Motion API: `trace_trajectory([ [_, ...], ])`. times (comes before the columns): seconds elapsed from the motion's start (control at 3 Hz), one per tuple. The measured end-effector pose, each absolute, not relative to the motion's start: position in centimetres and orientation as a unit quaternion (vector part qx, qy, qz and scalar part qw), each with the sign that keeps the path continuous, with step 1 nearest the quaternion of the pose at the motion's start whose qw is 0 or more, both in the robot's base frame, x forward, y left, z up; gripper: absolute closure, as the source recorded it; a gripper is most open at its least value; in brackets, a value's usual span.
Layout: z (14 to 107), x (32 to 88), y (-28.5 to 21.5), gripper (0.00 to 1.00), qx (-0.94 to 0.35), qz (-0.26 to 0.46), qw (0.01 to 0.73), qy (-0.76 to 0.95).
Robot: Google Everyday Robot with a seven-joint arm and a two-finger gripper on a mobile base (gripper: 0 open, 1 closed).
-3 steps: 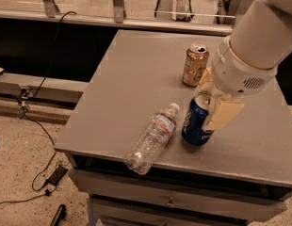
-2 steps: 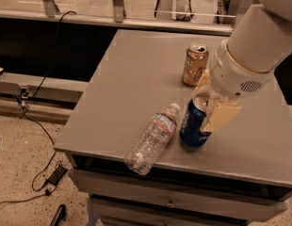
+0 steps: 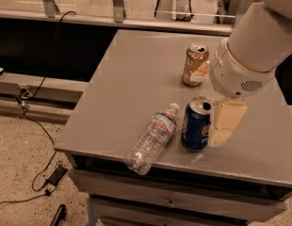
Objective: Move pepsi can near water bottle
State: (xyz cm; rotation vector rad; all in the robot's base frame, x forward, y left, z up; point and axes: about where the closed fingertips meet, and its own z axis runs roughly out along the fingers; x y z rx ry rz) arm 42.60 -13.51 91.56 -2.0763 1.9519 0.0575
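Gripper (image 3: 224, 126) sits against the upright pepsi can (image 3: 196, 125), open and no longer holding it. The can stands just beside the lying water bottle (image 3: 151, 139). Any move away should be gentle, without tipping the can.

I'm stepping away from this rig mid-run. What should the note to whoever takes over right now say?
The gripper is low over the front right of the table, open beside the pepsi can, which stands upright.
The water bottle lies on its side at the front edge, just left of the pepsi can, with a narrow gap between them.
The gold can stands upright farther back.
Done: the pepsi can is beside the water bottle.
Left: probably lift away.
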Motion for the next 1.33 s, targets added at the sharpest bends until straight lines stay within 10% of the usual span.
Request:
trace_trajectory([
  [1.33,92.4,42.7,-19.1,0.0,-0.712,0.004,0.207,0.671],
])
